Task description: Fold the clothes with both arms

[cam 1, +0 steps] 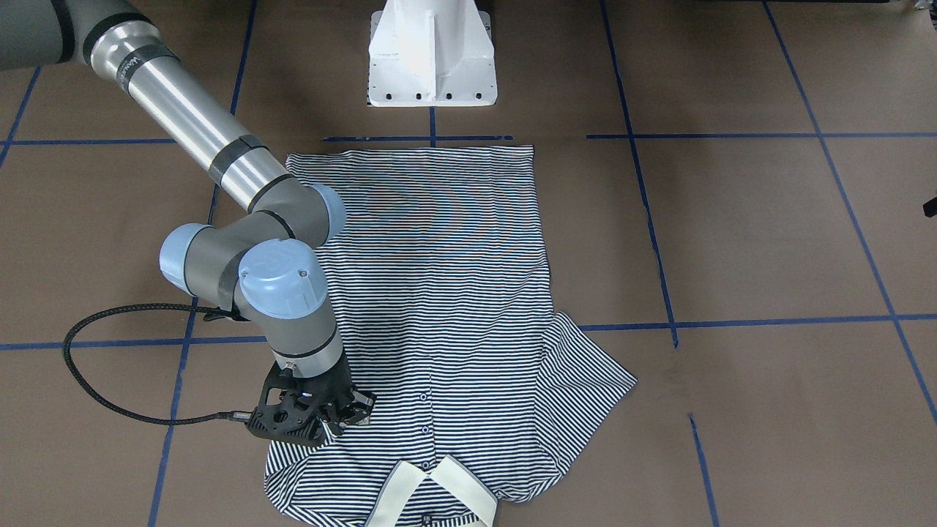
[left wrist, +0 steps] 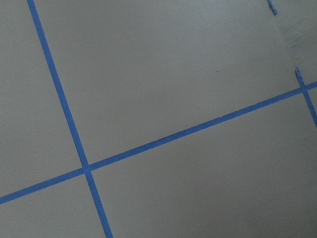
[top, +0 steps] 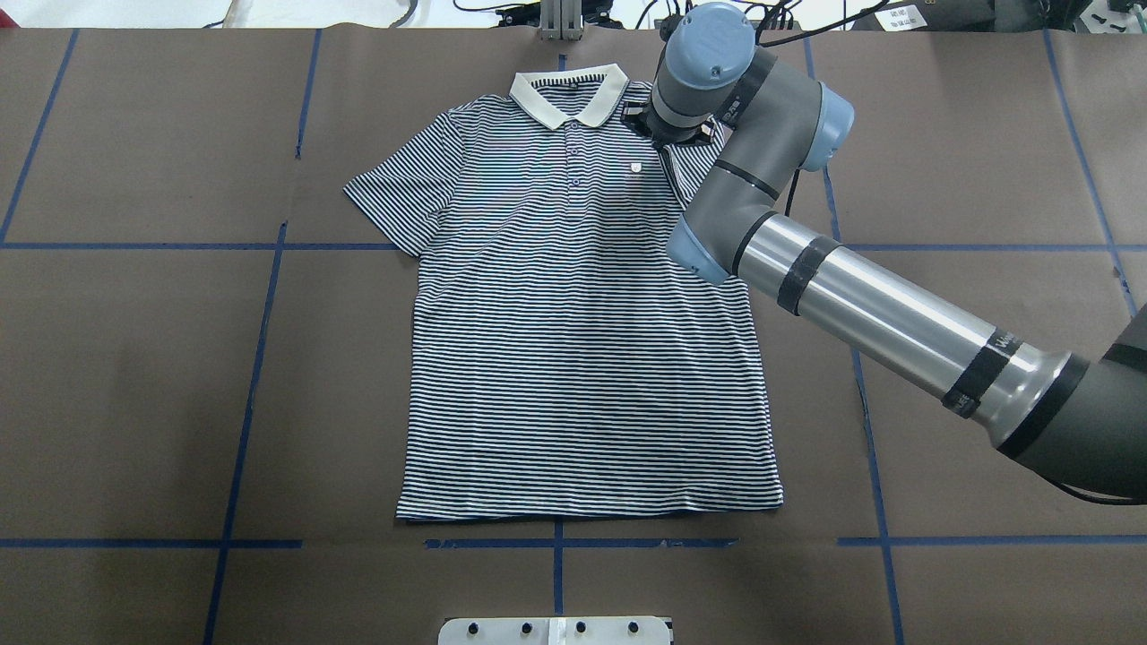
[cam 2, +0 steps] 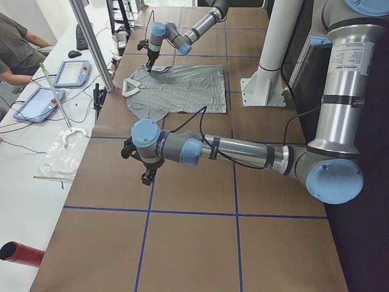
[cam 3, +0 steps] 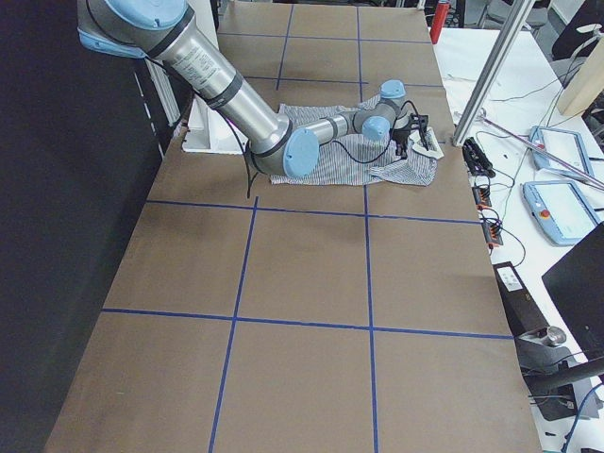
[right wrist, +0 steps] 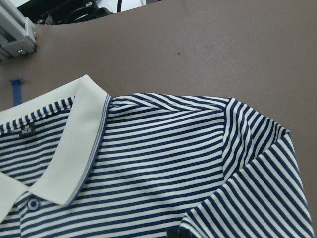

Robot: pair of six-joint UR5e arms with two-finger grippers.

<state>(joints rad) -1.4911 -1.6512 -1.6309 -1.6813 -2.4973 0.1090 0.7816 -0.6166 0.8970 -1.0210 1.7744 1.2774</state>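
Right gripper (cam 1: 340,421) hangs low over the polo shirt (cam 1: 439,293) shoulder; clenched shut.

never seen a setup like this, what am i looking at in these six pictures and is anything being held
This is a robot with two jointed metal arms at a brown table marked with blue tape. Each arm ends in a two-finger pincer.

Four pictures come from fixed cameras: one facing the robot, one above and behind it, and one at each end of the table. The last two come from cameras on the wrists.

A striped polo shirt lies flat, front up, with its cream collar on the side away from the robot. The right arm reaches over it, and the right pincer is down at the shoulder beside the collar. I cannot tell whether it grips cloth.

The left pincer hovers over bare table, away from the shirt. Its camera sees only tape lines.
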